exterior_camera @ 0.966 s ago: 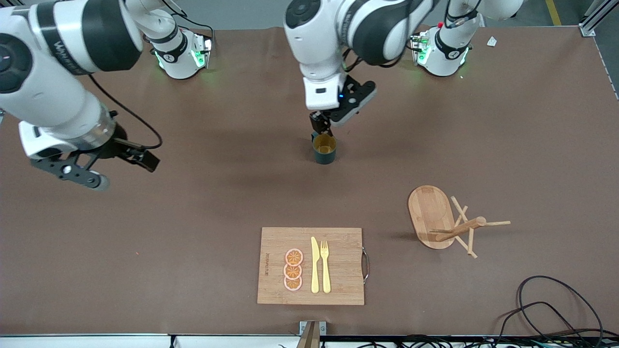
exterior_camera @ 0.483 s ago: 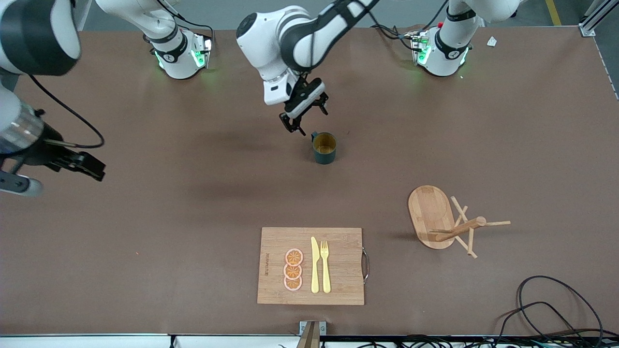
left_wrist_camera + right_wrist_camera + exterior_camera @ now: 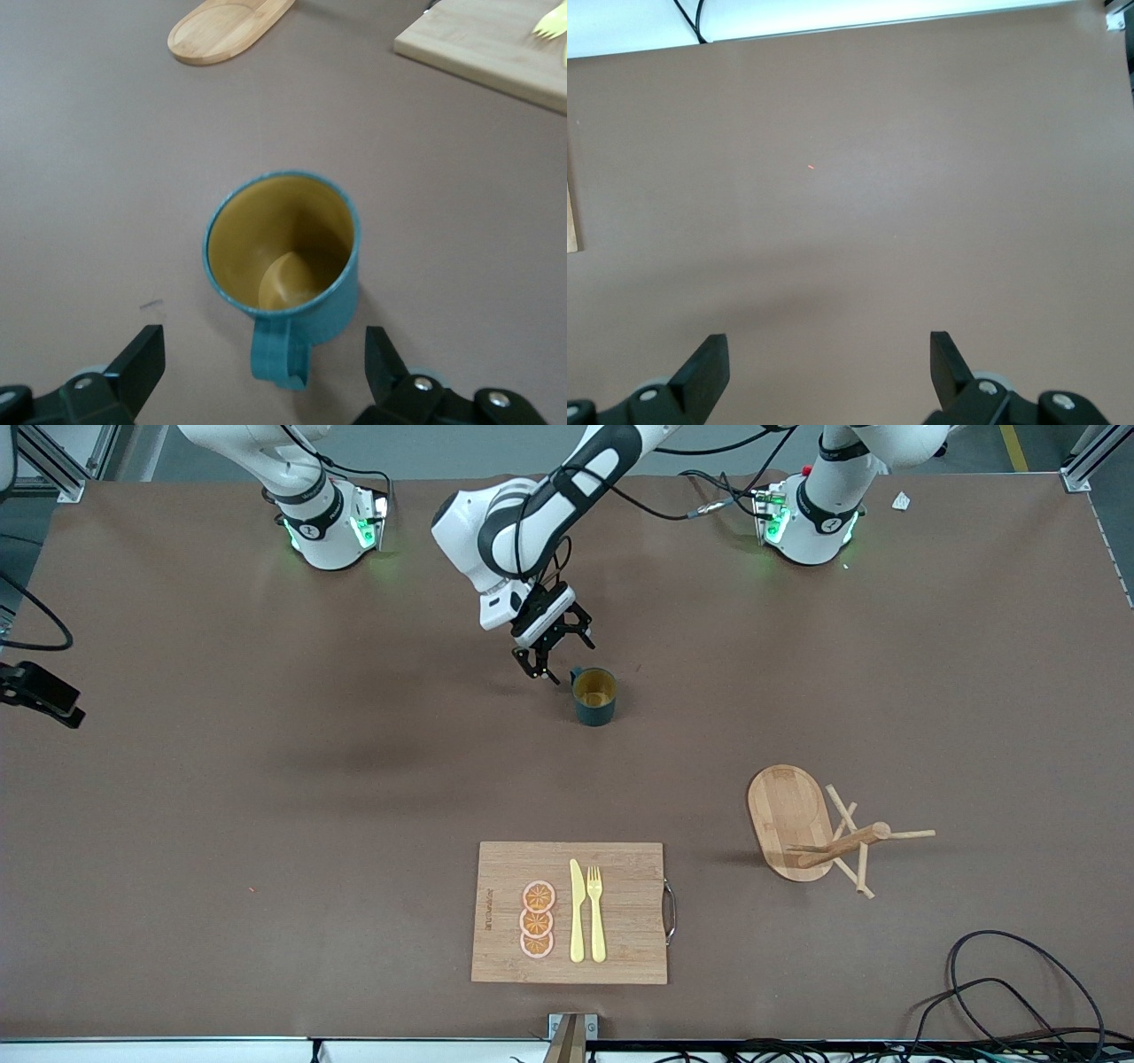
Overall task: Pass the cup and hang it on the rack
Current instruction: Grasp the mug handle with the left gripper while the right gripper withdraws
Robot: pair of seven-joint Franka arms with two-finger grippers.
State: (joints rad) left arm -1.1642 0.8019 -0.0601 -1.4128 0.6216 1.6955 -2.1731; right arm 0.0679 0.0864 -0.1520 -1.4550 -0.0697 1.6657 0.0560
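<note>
Bamboo cutting board point(image 3: 620, 912) lies nearest the front camera, flat on the brown desk point(image 3: 266, 824). On it: 3 orange slices point(image 3: 537, 919) in a row, with a yellow knife point(image 3: 577, 911) and a yellow fork point(image 3: 596, 912) side by side just beside them. A metal handle sits on the board's edge toward the left arm's end.

A loose black cable point(image 3: 1019, 992) lies at the desk corner toward the left arm's end, near the front camera.

Rack point(image 3: 819, 833): farther from the front camera than the board, toward the left arm's end of the desk. It stands upright, oval base flat on the desk, post and pegs above the desk surface.

Cup point(image 3: 594, 696): farther again, near the desk's middle, upright, well apart from the rack. Dark teal outside, mustard inside. In the left wrist view the loop handle points toward the left end effector.

Left end effector point(image 3: 548, 657): low, just beside the cup on its handle side, fingers point(image 3: 142, 363) spread wide, 1 on each side of the handle, not touching it. Nothing is held.

Right end effector point(image 3: 828, 372): at the desk edge toward the right arm's end, over bare desk, fingers spread wide, empty. Only a dark part of it shows in the front view.
</note>
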